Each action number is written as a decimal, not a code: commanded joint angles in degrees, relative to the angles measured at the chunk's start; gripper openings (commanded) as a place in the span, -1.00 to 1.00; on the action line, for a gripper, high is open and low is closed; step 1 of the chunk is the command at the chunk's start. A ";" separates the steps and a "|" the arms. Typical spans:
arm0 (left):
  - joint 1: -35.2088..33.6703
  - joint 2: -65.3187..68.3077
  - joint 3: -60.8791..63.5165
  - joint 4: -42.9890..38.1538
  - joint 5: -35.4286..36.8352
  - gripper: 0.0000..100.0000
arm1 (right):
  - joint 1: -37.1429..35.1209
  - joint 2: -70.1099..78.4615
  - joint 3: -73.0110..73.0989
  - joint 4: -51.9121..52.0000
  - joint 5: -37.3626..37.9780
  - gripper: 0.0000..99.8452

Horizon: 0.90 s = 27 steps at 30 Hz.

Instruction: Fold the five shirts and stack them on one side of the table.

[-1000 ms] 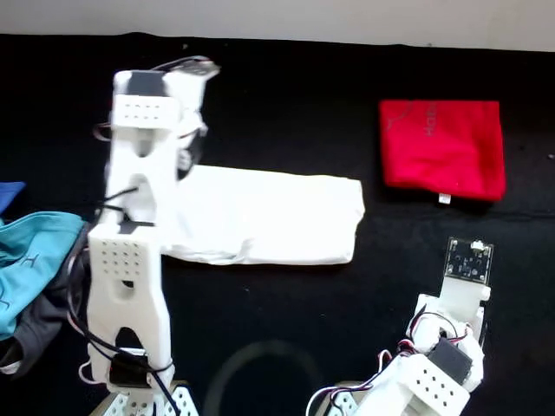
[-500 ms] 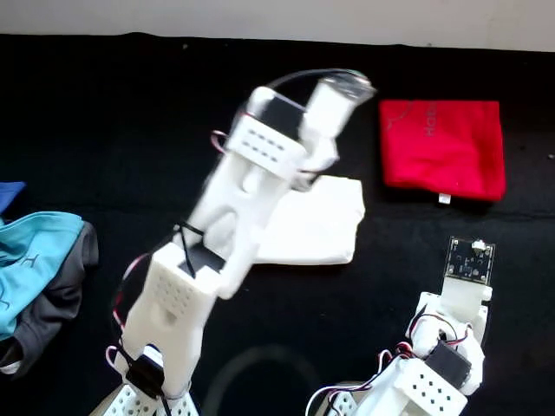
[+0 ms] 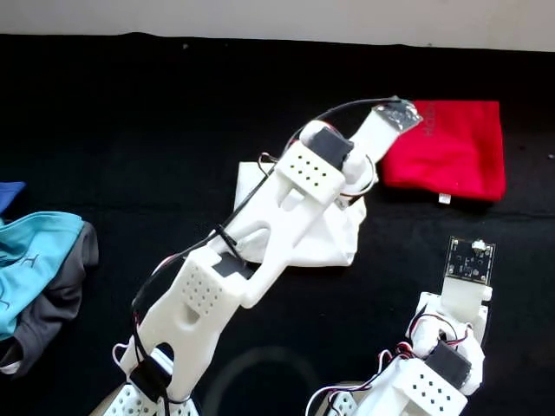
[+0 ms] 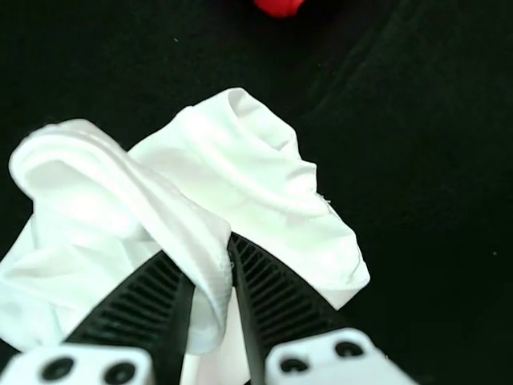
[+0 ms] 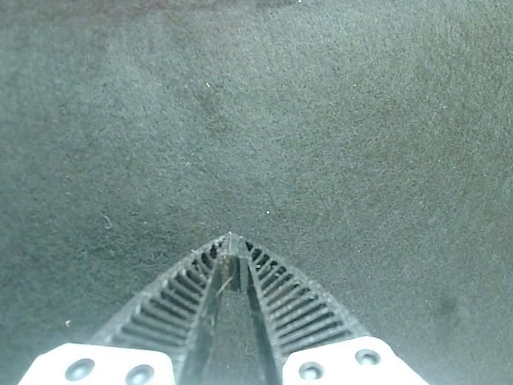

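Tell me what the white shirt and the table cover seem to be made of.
The white shirt looks like soft knit fabric, perhaps cotton, matte: it drapes in rounded folds. The table cover looks like felt, matte: fuzzy nap with lint specks.

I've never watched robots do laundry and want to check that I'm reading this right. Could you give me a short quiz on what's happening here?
1. Pick one: the left gripper is shut on A) a sock, B) the white shirt, C) nothing.
2. True or false: the right gripper is shut and empty above the bare table.
3. What colour is the folded shirt lying flat by itself on the table?

Key: 1 B. 2 True. 3 Red.
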 commanded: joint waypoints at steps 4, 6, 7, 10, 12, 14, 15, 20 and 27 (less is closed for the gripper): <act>1.98 0.04 -1.10 -4.48 0.26 -0.98 | 0.13 -0.48 8.57 0.40 -0.09 -0.99; 2.51 0.04 -1.10 -4.84 0.26 -0.98 | 0.13 -0.48 8.57 0.40 -0.09 -0.99; 2.86 0.04 -1.10 -4.84 0.26 -0.98 | 0.13 -0.48 8.57 0.40 -0.09 -0.99; 3.38 0.04 -1.10 -4.84 0.26 -0.98 | 0.13 -0.48 8.57 0.40 -0.09 -0.99; 3.47 0.04 -1.10 -4.75 0.35 -0.93 | 0.13 -0.48 8.57 0.40 -0.09 -0.99; 3.30 0.04 -1.10 -4.40 0.35 -0.79 | 0.13 -0.48 8.57 0.40 -0.09 -0.99; 3.21 -0.22 -1.10 -4.40 0.35 -0.72 | 0.13 -0.48 8.57 0.40 -0.09 -0.99; 1.98 -2.33 -5.67 -2.02 0.35 -0.59 | 0.13 -0.48 8.57 0.40 -0.09 -0.99; -6.02 -6.20 -17.63 7.47 0.26 -0.89 | 0.13 -0.48 8.57 0.40 -0.09 -0.99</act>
